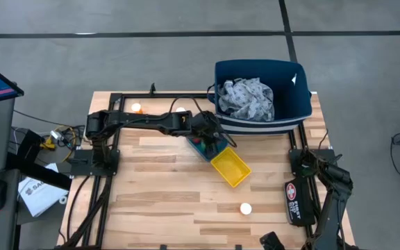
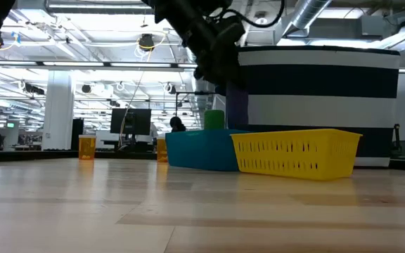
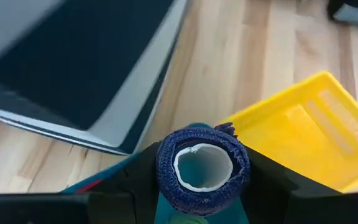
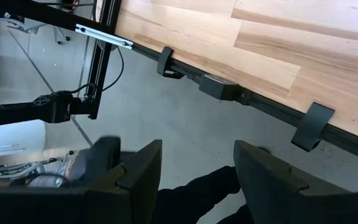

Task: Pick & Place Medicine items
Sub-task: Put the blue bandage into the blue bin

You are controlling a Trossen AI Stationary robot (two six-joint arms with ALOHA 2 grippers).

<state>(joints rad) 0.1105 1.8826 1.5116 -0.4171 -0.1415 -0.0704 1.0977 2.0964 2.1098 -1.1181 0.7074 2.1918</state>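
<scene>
- Left gripper hangs above the blue tray, fingers closed on a roll of blue bandage — hollow core facing the wrist camera.
- Yellow tray lies just beside the blue one; a blue bin holding a patterned cloth stands behind them.
- Pill bottles: two at the table's far edge, a third near the front.
- Right gripper — parked past the table's edge, fingers apart, holding nothing.

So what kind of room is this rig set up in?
Likely a lab or industrial workspace: exposed ceiling ducts and strip lights overhead, a monitor across the open floor, and bare concrete floor around the table.
</scene>
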